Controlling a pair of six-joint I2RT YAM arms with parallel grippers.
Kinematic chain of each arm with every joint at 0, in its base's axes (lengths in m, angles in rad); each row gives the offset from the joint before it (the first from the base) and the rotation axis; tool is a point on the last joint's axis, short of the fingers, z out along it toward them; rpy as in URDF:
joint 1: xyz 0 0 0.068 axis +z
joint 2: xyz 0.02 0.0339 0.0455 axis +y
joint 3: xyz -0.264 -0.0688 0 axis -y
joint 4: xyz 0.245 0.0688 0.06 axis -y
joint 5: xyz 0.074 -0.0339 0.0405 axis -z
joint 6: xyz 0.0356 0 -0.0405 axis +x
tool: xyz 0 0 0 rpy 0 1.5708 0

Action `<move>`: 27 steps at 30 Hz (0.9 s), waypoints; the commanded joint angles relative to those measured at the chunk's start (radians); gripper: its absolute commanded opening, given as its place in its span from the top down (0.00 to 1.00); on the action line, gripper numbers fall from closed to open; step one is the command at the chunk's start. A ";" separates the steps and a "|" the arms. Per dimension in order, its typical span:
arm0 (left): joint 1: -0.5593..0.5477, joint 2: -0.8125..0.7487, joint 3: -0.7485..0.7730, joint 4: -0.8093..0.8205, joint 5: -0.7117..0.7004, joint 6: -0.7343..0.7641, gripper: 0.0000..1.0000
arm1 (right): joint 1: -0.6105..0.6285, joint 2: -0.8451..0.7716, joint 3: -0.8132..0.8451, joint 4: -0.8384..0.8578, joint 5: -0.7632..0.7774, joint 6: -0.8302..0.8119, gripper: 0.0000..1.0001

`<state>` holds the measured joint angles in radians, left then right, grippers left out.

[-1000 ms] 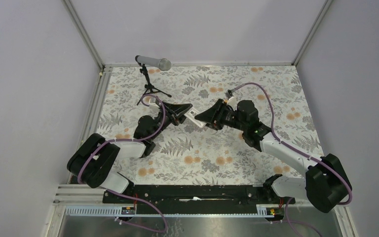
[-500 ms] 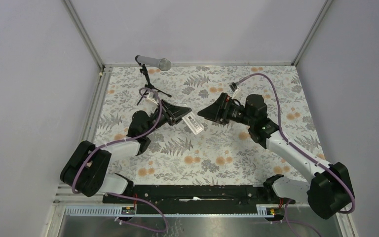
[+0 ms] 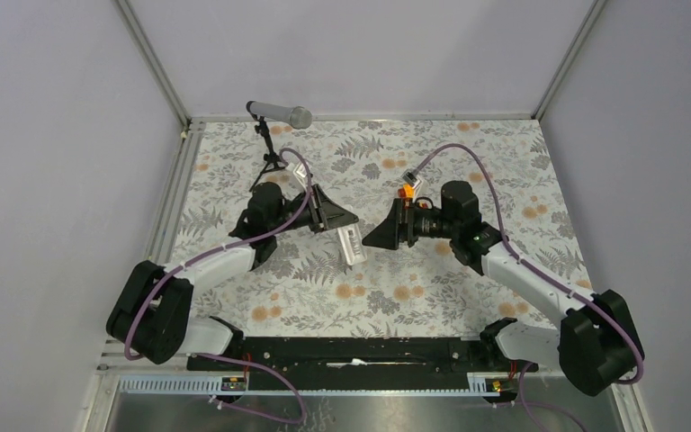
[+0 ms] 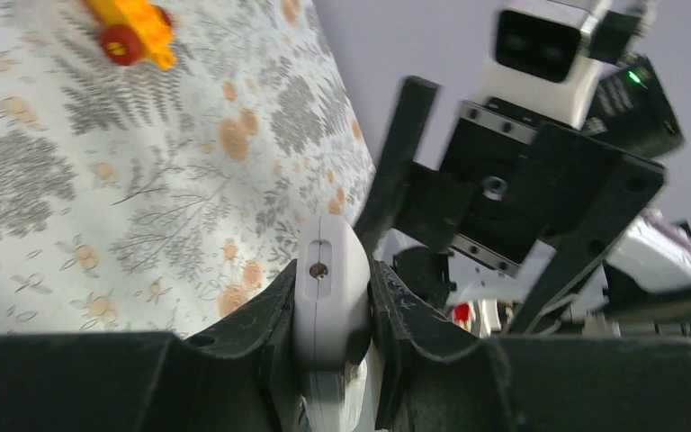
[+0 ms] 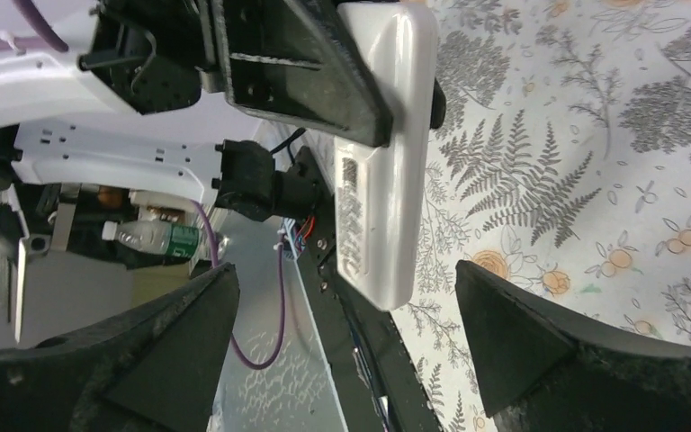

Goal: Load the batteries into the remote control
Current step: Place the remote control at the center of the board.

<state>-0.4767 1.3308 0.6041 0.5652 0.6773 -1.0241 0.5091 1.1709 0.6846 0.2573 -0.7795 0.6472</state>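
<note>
From above, your left claw [image 3: 331,219] is clamped on the upper end of the remote control [image 3: 350,244], holding it over the middle of the floral table [image 3: 369,297]. The remote slants out of the claw toward 5 o'clock. Your right claw [image 3: 376,238] sits just at the remote's 3 o'clock, apart from it and spread wide. A microphone [image 3: 279,114] stands at the table's 11 o'clock corner.

In your left wrist view, the remote control [image 4: 328,288] is pinched edge-on between both fingers [image 4: 265,328]. An orange toy car [image 4: 135,31] lies on the table at 11 o'clock, and the right arm's wrist fills the 2 o'clock side.

In your right wrist view, the right claw [image 5: 342,346] gapes with nothing in it. The remote control [image 5: 387,162] hangs at 12 o'clock above the gap, with the left claw [image 5: 297,67] gripping its top end.
</note>
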 commanded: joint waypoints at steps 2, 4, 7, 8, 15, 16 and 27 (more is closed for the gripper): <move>-0.013 0.021 0.087 0.081 0.218 0.038 1.00 | 0.005 0.061 0.007 0.176 -0.148 -0.003 0.06; -0.013 0.031 0.086 0.116 0.238 0.011 1.00 | 0.016 0.064 -0.002 0.230 -0.144 0.021 0.07; -0.023 0.058 0.081 0.243 0.274 -0.074 0.96 | 0.035 0.078 -0.008 0.292 -0.105 0.051 0.10; -0.025 0.071 0.075 0.310 0.282 -0.118 0.94 | 0.038 0.097 -0.009 0.307 -0.098 0.061 0.13; -0.026 0.168 0.049 0.702 0.253 -0.371 0.90 | 0.075 0.172 -0.009 0.429 -0.140 0.148 0.36; -0.026 0.173 0.051 0.716 0.244 -0.380 0.90 | 0.078 0.170 -0.011 0.423 -0.135 0.140 0.41; -0.026 0.075 0.028 0.437 0.171 -0.198 0.04 | 0.077 0.129 -0.025 0.333 0.015 0.153 1.00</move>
<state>-0.5003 1.4925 0.6319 1.1007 0.9031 -1.3067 0.5819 1.3338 0.6724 0.6266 -0.8600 0.8276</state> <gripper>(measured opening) 0.642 0.339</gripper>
